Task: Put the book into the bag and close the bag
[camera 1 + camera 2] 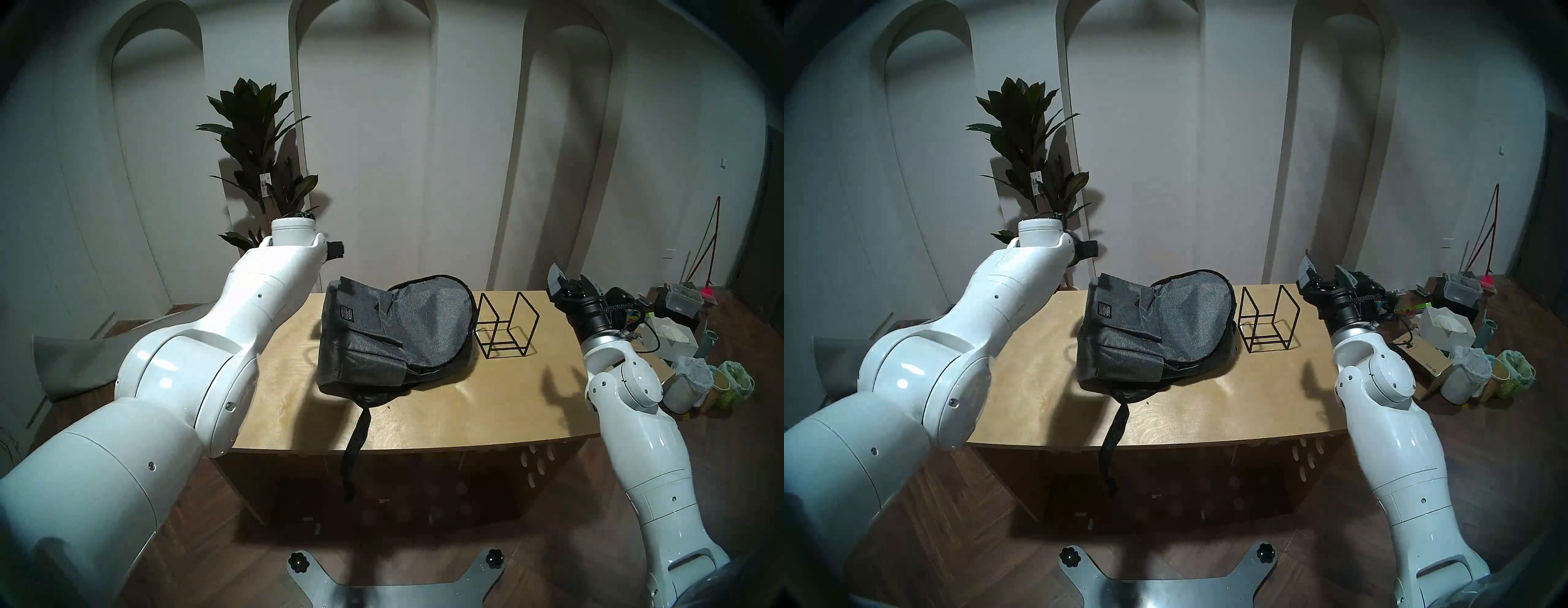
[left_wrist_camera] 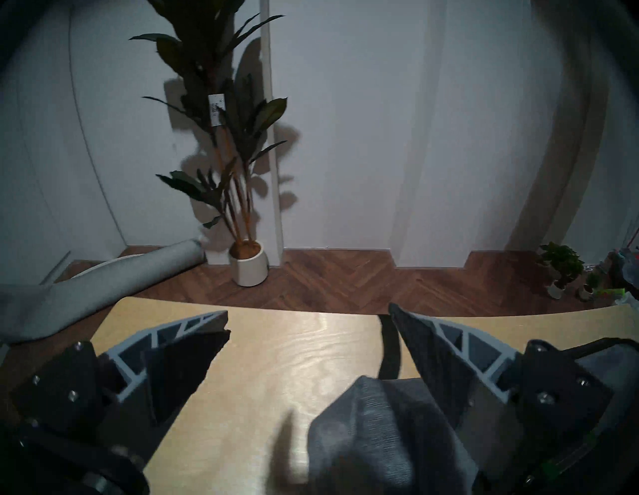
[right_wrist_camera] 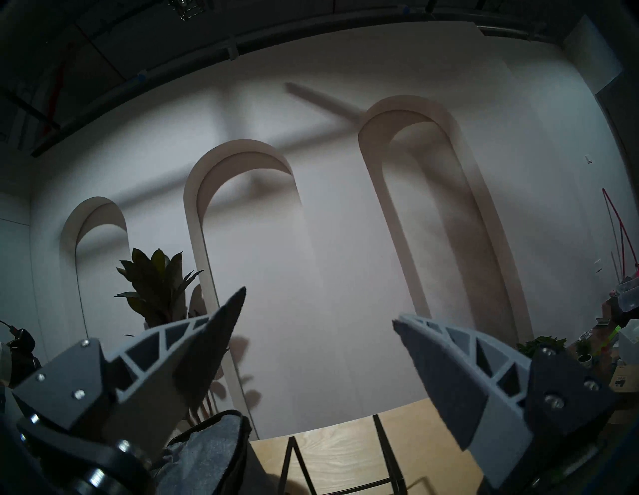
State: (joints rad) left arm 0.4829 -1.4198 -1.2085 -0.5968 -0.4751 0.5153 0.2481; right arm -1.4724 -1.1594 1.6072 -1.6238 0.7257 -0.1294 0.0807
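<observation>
Bag [image 1: 394, 331] between open end effectors, touching neither.

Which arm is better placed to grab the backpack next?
Left, probably: the open left fingers hover over the backpack at its end, fabric right below them. The open right fingers point upward beyond the table edge, with the wire stand in between.

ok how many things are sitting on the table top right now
2. The dark grey backpack lies mid-table, one strap hanging over the front edge. The black wire stand is on the table just to its right. No book shows; one may be hidden inside.
</observation>
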